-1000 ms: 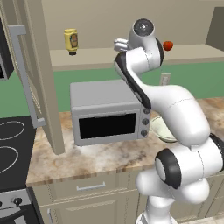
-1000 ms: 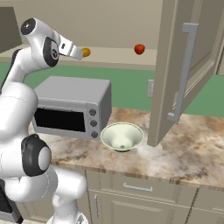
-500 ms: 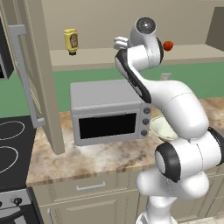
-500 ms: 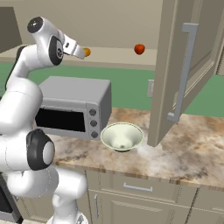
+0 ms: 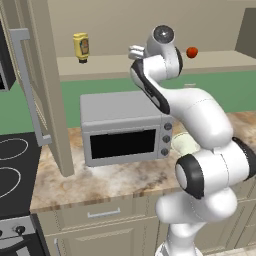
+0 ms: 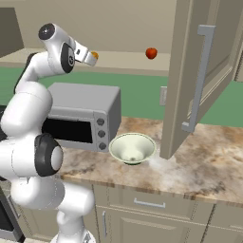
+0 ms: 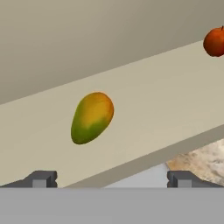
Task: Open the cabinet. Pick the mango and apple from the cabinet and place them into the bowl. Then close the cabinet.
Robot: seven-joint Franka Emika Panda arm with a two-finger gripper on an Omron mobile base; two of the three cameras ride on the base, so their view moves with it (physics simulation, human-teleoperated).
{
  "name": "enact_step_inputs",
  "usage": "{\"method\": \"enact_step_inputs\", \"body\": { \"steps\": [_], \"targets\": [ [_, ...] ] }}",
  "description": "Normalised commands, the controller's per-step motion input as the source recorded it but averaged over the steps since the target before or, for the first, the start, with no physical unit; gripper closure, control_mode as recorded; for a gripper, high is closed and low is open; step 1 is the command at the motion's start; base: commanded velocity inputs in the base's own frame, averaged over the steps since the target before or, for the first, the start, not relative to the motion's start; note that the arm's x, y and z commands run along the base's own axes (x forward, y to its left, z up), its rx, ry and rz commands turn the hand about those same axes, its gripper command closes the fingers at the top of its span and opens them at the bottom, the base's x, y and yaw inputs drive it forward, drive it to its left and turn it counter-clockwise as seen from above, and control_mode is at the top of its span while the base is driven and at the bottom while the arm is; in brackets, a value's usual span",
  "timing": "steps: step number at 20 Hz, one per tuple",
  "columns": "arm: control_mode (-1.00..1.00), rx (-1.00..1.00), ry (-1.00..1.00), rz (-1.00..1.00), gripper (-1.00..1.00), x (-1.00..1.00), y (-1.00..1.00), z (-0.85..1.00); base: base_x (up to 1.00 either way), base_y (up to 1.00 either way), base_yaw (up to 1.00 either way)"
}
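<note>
So the gripper (image 7: pixel 110 178) is spread wide open, holding nothing, touching nothing. It's pointed into the open cabinet (image 6: pixel 190 80), up at shelf level.

In the hand view, going left to right: the mango (image 7: pixel 92 117) lies on the shelf ahead of the fingertips (image 7: pixel 41 179), a bit left of the middle between them, clearly apart from both. The apple (image 7: pixel 215 42) sits further back along the shelf, way off to the right. Nothing sits between the hand and the mango.

Below the hand: grey microwave (image 6: pixel 80 116) on the counter, and the bowl (image 6: pixel 132 148) just right of it, by the swung-out right door. A yellow squeeze bottle (image 5: pixel 81 47) stands on the shelf far to the left.
</note>
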Motion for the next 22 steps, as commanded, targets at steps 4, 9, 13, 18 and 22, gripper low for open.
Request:
{"method": "enact_step_inputs", "body": {
  "steps": [4, 9, 13, 18, 22],
  "targets": [
    [-1.0, 0.0, 0.0, 0.0, -1.0, 0.48, 0.0, 0.0, 0.0, 0.0, 0.0],
    [-1.0, 0.0, 0.01, 0.0, -1.0, 0.44, 0.0, 0.0, 0.0, 0.0, 0.0],
    [-1.0, 0.0, 0.01, 0.0, -1.0, 0.43, 0.0, 0.0, 0.0, 0.0, 0.0],
    [-1.0, 0.0, 0.0, 0.0, -1.0, 0.39, 0.0, -0.02, 0.0, 0.0, 0.0],
    [-1.0, 0.0, 0.0, 0.0, -1.0, 0.33, 0.0, -0.14, 0.0, 0.0, 0.0]
  ]
}}
